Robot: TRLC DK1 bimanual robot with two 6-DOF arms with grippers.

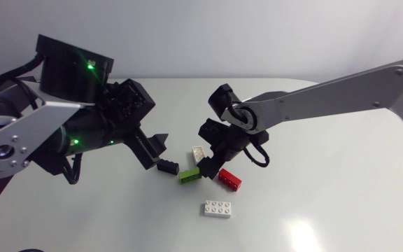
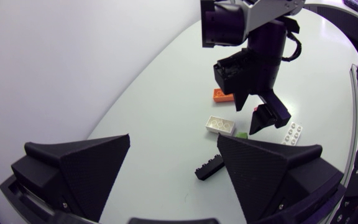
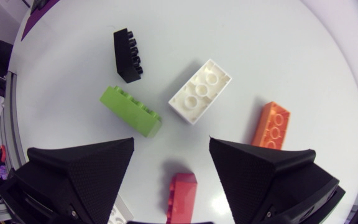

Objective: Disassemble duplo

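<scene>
Separate duplo bricks (image 3: 201,91) clustered well inside the table (image 1: 341,203) edges

Bricks noted: black brick (image 3: 128,55), lime-green brick (image 3: 131,111), white brick (image 3: 200,91), orange brick (image 3: 271,126), red brick (image 3: 181,198), and a second white brick (image 1: 217,208). All were of solid, single colour. The table (image 1: 327,203) was plain white with a light sheen. Left gripper (image 2: 173,138) and right gripper (image 3: 171,139) were matte black; the right arm (image 1: 341,94) was silver-grey.
</scene>
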